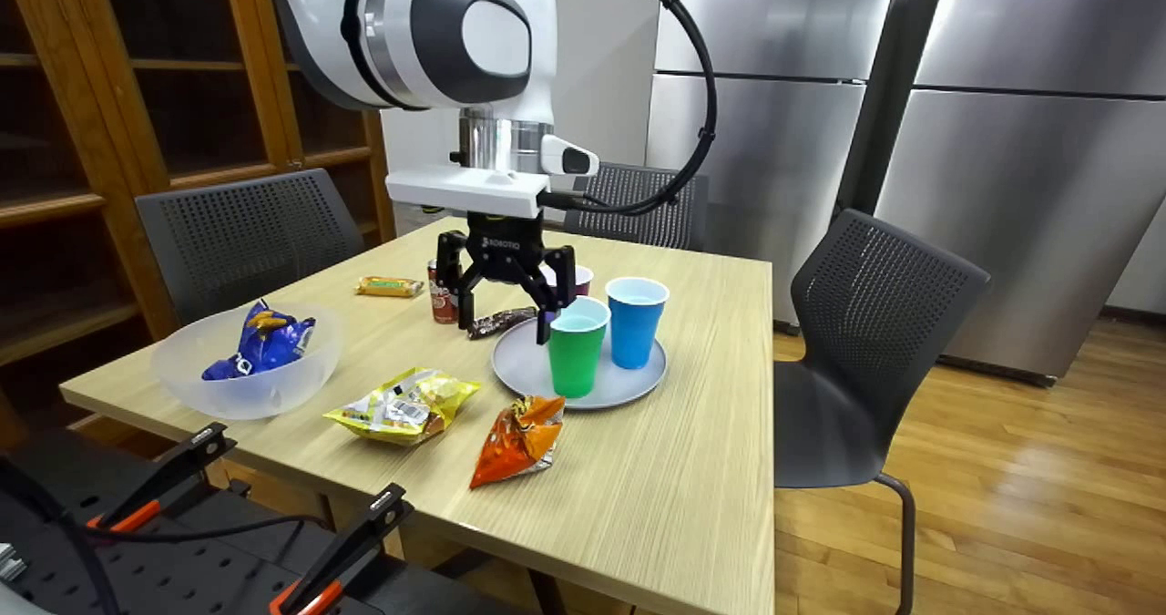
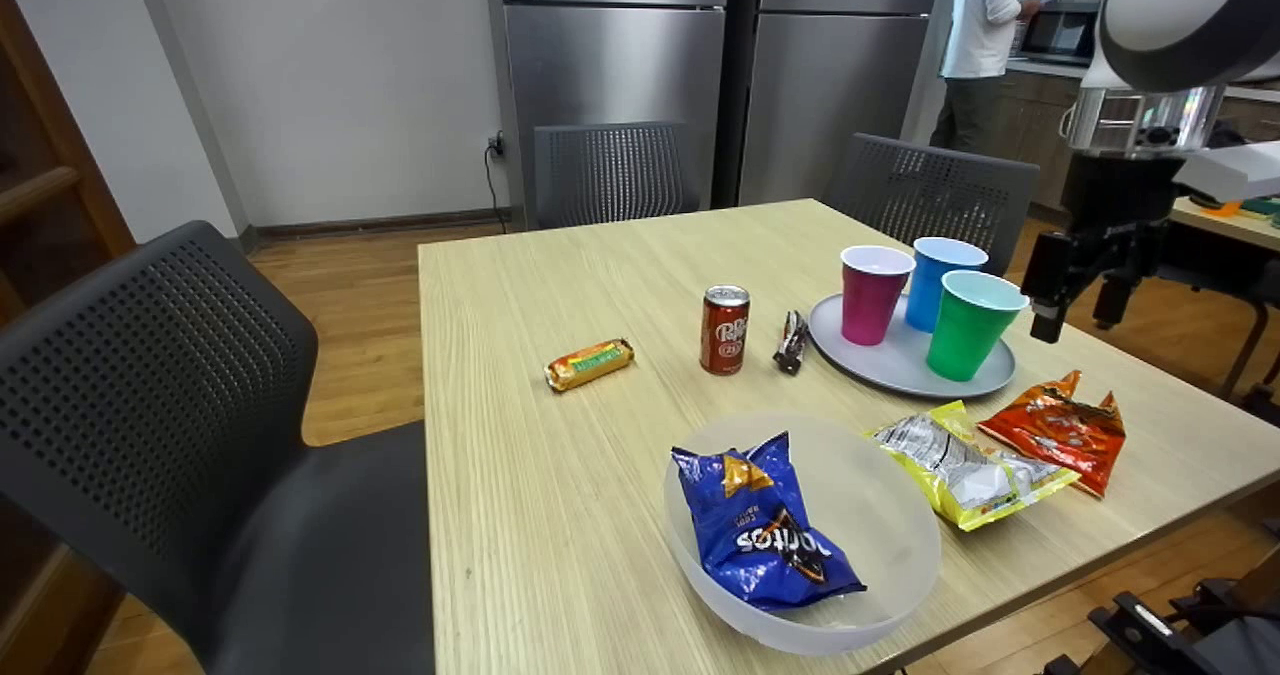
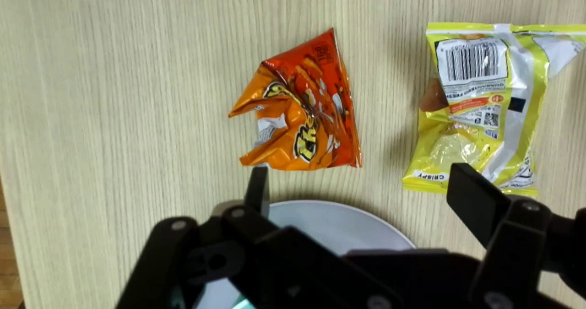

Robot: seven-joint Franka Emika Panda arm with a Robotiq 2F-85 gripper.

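My gripper [image 1: 505, 322] is open and empty above the table. It also shows in an exterior view [image 2: 1078, 320] and the wrist view [image 3: 359, 185]. It is nearest the grey plate [image 1: 522, 366] and the green cup [image 1: 576, 355], which stands on the plate with a blue cup [image 1: 634, 328] and a magenta cup [image 2: 873, 300]. In the wrist view, a crumpled orange-red Cheetos bag [image 3: 307, 112] lies beyond the left fingertip. A yellow chip bag [image 3: 480, 116] lies beyond the right one. The green cup is mostly hidden there.
A translucent bowl [image 2: 885, 515] holds a blue Doritos bag [image 2: 760, 535]. A Dr Pepper can [image 2: 724, 333], a dark-wrapped bar [image 2: 792, 340] and a gold-wrapped bar [image 2: 590, 363] are on the table. Chairs stand around it, one dark chair [image 1: 861, 342] beside its edge.
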